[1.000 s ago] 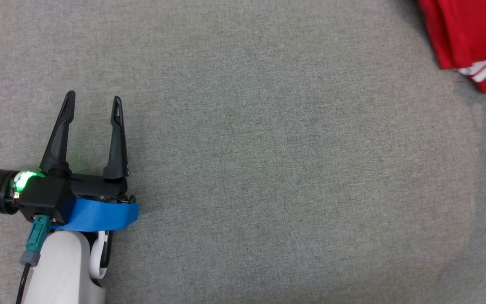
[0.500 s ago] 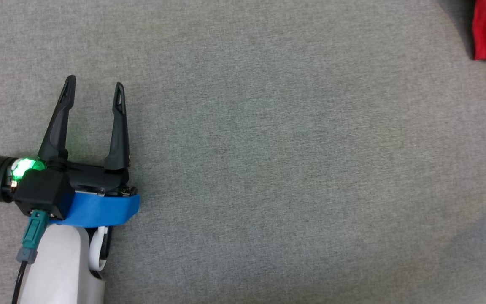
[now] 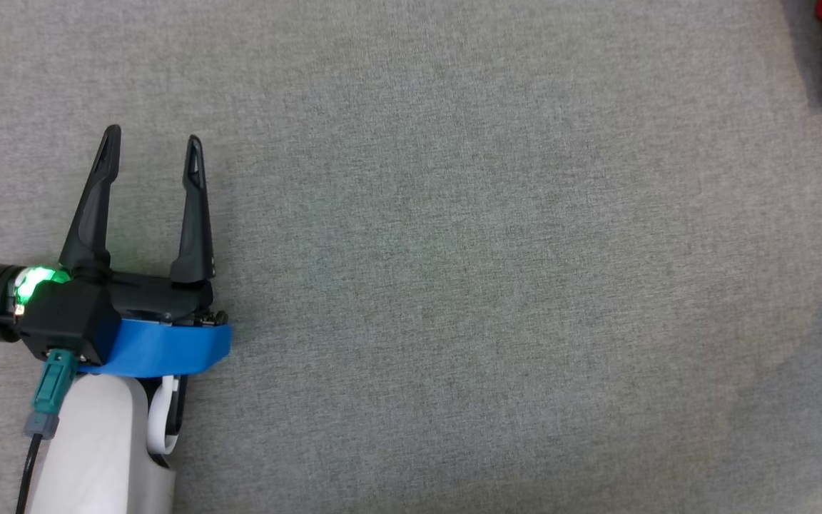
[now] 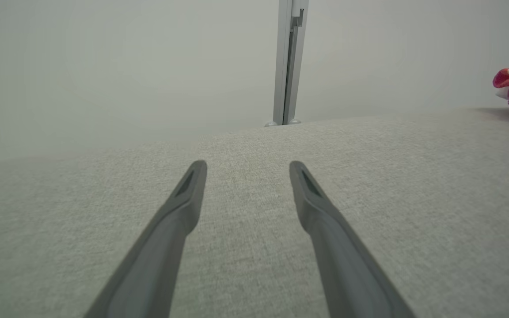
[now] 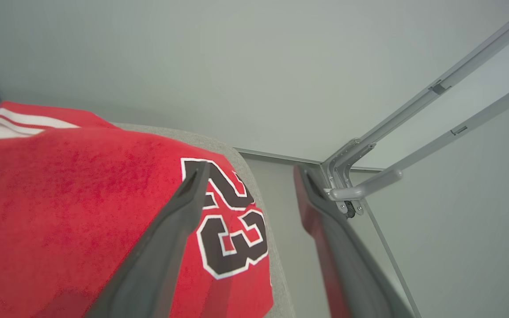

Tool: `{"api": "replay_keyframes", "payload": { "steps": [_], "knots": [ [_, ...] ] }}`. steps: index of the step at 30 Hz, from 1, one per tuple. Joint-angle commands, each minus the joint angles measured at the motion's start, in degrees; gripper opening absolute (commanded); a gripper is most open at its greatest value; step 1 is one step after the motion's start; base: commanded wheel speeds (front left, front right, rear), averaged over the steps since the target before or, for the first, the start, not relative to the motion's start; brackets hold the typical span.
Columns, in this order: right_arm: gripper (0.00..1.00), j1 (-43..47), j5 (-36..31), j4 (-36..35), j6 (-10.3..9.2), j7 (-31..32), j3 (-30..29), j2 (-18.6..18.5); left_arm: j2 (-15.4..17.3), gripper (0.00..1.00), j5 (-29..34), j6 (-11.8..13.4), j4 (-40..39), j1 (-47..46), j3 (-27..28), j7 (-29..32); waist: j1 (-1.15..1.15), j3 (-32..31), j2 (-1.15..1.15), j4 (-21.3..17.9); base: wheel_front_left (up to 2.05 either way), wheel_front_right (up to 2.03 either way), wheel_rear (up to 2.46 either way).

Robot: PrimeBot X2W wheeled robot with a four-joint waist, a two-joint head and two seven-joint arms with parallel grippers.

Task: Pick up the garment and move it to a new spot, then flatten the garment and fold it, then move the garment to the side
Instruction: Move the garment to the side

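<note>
Pointing forward over the grey fabric surface [image 3: 468,271] at the near left, the left gripper [image 3: 153,137] has its two dark fingers spread apart with nothing between them. One red garment [image 5: 82,198], trimmed in white and marked with one black number 23, lies at the far right of the surface, well apart from that gripper. The right gripper [image 5: 251,168] hangs over the garment's numbered end, its two fingers likewise spread and gripping nothing.

Left gripper [image 3: 153,135] spread; right gripper [image 5: 251,168] seemingly likewise
</note>
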Motion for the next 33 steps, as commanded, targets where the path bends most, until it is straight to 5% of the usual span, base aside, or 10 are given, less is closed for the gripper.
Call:
{"api": "replay_keyframes", "payload": {
  "steps": [1,14,33],
  "knots": [
    [1.0,-0.5,-0.2,-0.1,-0.01,-1.0,-0.1,0.4,0.5,1.0,-0.1,0.3,0.9,0.9,0.5,0.2,0.0,-0.6,0.01,-0.2,0.0,0.0,0.0],
    [1.0,8.4,3.1,-7.7,-0.01,-13.7,5.0,8.4,-0.5,1.0,-1.4,1.5,1.5,6.2,2.5,0.1,0.0,-11.0,0.01,-0.1,0.0,0.0,0.0],
    [1.0,38.8,10.3,-33.3,0.0,-14.5,8.2,17.5,-2.3,1.0,-2.6,2.5,3.6,16.9,5.6,0.1,0.0,-26.1,0.01,2.4,0.0,0.0,0.0]
  ]
}}
